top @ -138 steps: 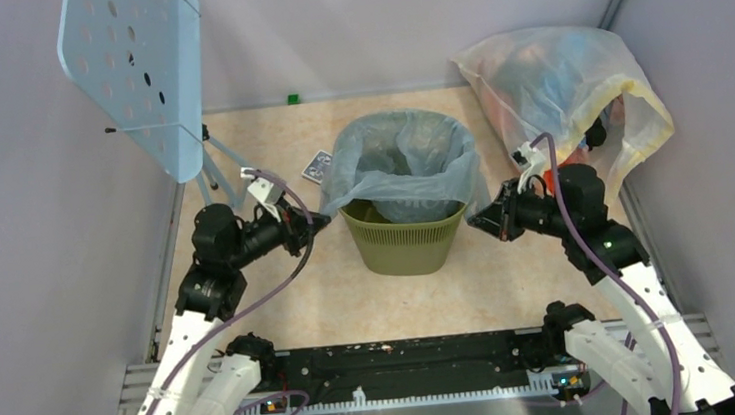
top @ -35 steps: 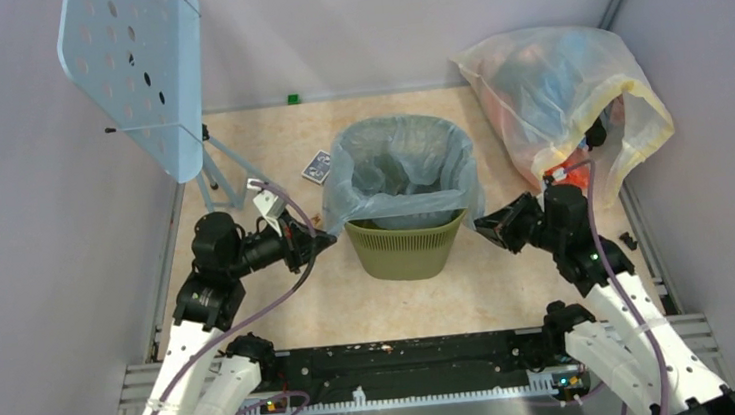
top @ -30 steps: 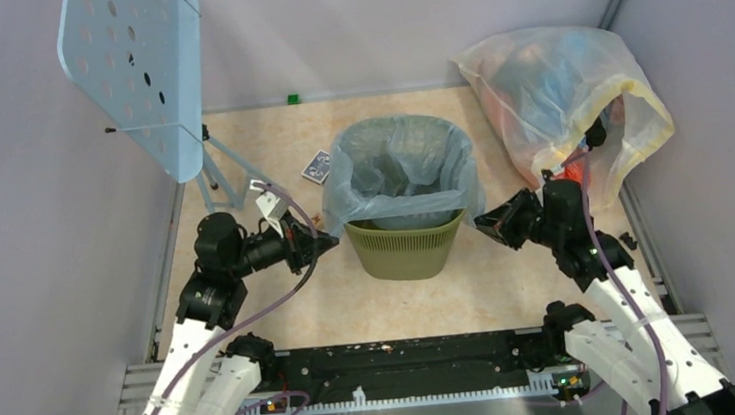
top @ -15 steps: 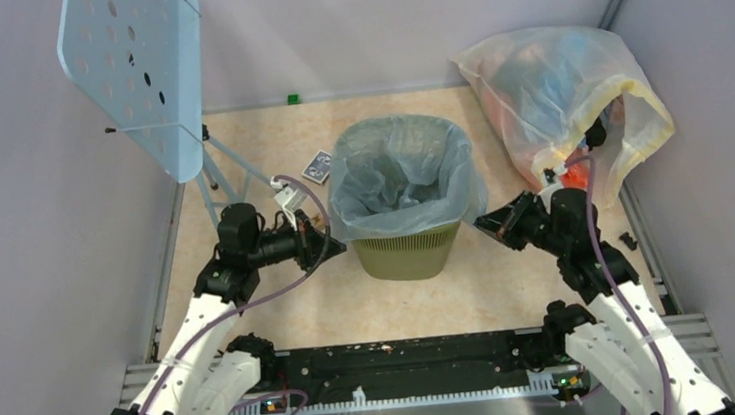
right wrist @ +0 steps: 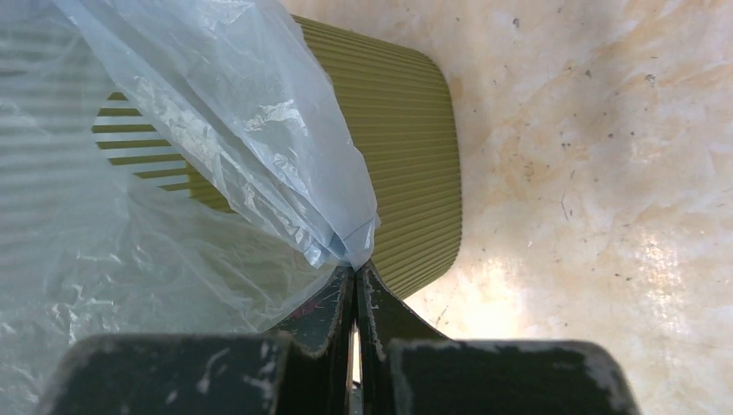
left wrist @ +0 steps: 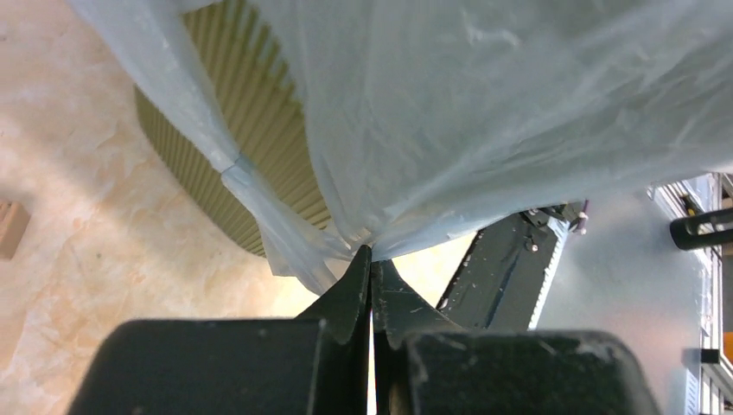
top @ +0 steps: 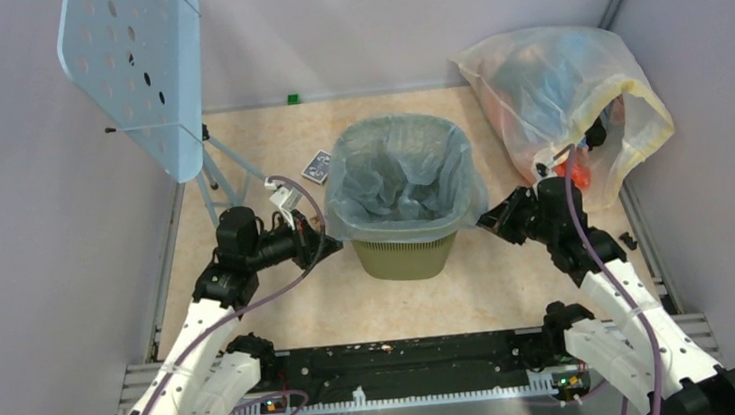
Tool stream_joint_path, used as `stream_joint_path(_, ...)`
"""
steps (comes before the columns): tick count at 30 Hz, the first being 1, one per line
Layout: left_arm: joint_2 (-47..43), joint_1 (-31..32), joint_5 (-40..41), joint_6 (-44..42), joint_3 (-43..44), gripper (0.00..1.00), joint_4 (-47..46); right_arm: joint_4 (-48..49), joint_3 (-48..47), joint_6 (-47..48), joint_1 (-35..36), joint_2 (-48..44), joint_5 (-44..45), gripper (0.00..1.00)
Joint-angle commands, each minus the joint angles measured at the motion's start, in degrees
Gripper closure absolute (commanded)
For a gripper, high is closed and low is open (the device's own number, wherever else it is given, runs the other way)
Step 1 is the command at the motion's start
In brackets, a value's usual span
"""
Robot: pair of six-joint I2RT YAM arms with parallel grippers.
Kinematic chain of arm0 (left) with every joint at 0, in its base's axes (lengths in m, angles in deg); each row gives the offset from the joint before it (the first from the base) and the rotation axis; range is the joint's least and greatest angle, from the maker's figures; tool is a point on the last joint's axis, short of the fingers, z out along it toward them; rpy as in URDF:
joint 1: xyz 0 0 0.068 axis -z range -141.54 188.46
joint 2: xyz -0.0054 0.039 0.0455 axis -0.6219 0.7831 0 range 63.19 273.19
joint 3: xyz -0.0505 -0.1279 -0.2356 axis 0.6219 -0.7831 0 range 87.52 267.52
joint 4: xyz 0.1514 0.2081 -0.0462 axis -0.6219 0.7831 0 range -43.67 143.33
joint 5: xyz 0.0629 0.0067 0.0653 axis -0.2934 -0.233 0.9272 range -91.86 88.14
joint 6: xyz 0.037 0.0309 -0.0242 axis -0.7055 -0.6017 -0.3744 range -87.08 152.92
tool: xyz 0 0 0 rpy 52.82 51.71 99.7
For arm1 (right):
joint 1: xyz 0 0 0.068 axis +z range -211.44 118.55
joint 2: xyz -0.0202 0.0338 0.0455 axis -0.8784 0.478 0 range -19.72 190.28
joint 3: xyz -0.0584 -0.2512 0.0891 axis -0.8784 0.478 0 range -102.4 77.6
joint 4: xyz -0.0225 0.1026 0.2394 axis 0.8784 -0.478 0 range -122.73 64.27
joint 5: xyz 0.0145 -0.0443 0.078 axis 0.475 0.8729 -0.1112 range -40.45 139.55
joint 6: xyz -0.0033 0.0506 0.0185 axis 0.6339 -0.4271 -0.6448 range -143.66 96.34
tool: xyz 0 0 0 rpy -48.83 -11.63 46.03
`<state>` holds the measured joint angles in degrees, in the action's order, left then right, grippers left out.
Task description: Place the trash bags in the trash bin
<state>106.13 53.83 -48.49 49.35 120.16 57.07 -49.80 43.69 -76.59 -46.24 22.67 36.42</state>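
A: How much of the job can be counted as done?

B: Most of it, as judged from the overhead view. The trash bag (top: 398, 170) is seen inside the trash bin (top: 403, 257), which stands in the middle of the counter (top: 491, 292). The bag's body sags into the hollow. Its mouth is spread over the rim, with the hem draped down the outside on the left, right and near sides.

A: And the far side?

B: No green rim is seen there, so it is taken to be covered too, though the fold itself cannot be made out.

A: How are the 2 end effectors placed?

B: The left end effector (top: 331, 239) is closed tight on a gathered pinch of the hem beside the bin's left wall. The right end effector (top: 491, 223) is clamped likewise on a corner of film by the right wall. Both pinches are shown clearly in the wrist views, next to the ribbed green side.

A: What is left, then?

B: 2 things, by judgement. The film has to be let go on each side, and the hem may need smoothing so that it is not dragged off the rim. Only 1 such bag is seen. The yellowish sack (top: 559, 90) in the far right corner is not touched.
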Motion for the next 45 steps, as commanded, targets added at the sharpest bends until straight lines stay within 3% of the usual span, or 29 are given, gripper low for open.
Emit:
stream_joint_path(1, 3.71, -0.17, 4.68, 1.57, -1.0, 1.0, -1.23, -0.01, -0.89, 3.02, -0.1, 0.88, 2.11, 1.0)
stream_joint_path(5, 6.62, -0.17, 2.1, 2.14, -0.82, 0.97, -2.7, 1.45, -0.31, 5.16, -0.14, 1.45, 1.31, 1.0)
stream_joint_path(9, 3.54, -0.17, 3.75, 1.7, -0.11, 0.69, -0.5, -1.34, -3.03, 8.94, -0.17, -0.42, 5.24, 0.85)
stream_joint_path(13, -2.5, -0.17, 12.52, 4.26, -0.36, 0.58, 3.06, -4.8, -5.41, 12.63, -0.17, -4.06, 12.37, 0.76)
stream_joint_path(15, -5.4, -0.18, 14.95, 6.28, -0.56, 0.56, 3.98, -5.57, -6.31, 14.33, -0.17, -5.75, 14.49, 0.63)
stream_joint_path(17, -7.87, -0.17, 17.96, 8.17, -0.41, 0.48, 5.0, -5.38, -6.9, 16.34, -0.16, -7.33, 15.35, 0.51)
stream_joint_path(19, -10.01, -0.22, 21.09, 9.75, -0.42, 0.44, 5.16, -4.89, -7.99, 18.85, -0.19, -7.98, 15.22, 0.47)
stream_joint_path(23, -10.9, -0.31, 24.51, 12.31, -1.38, 0.41, 1.59, -2.97, -10.97, 23.03, -0.17, -5.69, 11.91, 0.46)
stream_joint_path(30, -1.64, -0.26, 22.07, 17.13, -3.64, 0.32, -13.85, 2.87, -14.89, 25.91, -0.22, 5.67, 4.16, 0.45)
stream_joint_path(36, 5.3, -0.27, 20.47, 19.58, -4.98, 0.3, -20.08, 5.82, -13.9, 25.4, -0.96, 10.58, 3.95, 0.45)
stream_joint_path(45, 12.27, -0.26, 20.59, 21.07, -5.49, 0.39, -27.31, 10.6, -10.62, 23.57, -3.05, 12.09, 0.15, 0.66)
